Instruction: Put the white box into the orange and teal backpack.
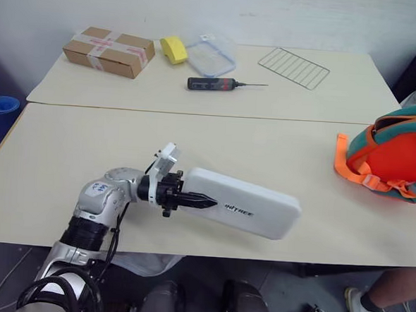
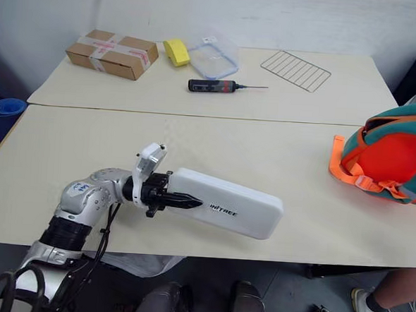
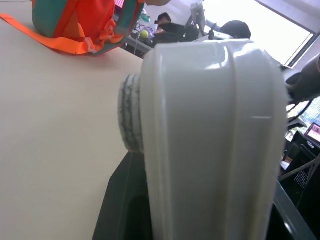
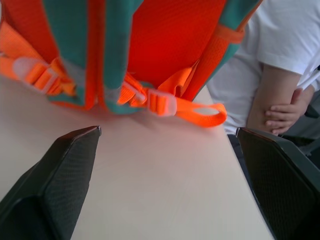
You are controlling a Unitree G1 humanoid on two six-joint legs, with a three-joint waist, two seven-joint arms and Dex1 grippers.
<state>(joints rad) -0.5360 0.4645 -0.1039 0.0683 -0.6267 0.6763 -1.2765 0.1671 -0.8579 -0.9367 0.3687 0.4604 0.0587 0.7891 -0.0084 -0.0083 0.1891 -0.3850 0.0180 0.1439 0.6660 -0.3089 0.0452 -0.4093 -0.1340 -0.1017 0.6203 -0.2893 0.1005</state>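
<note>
Nearest, at the front edge of the cream bench (image 1: 67, 154): left pincer (image 1: 204, 200), black fingers closed on one short end of the flat, elongated white plastic box (image 1: 244, 204) with rounded corners and small dark lettering. Box stretched away from the pincer toward the right, long side tilted slightly, far end pointing at the rounded teal-and-orange fabric backpack (image 1: 398, 157), well apart from it. Backpack at the bench's right edge, orange straps trailing on the surface. Right pincer (image 4: 165, 185) just before the backpack's straps, jaws spread wide, nothing between them. Behind it, a person in a white shirt (image 4: 280, 35). Farther back: black-handled screwdriver (image 1: 212, 83), brown taped cardboard box (image 1: 108, 51), yellow sponge (image 1: 174, 49), clear blue-rimmed plastic container (image 1: 210, 56), wire rack (image 1: 293, 67).
</note>
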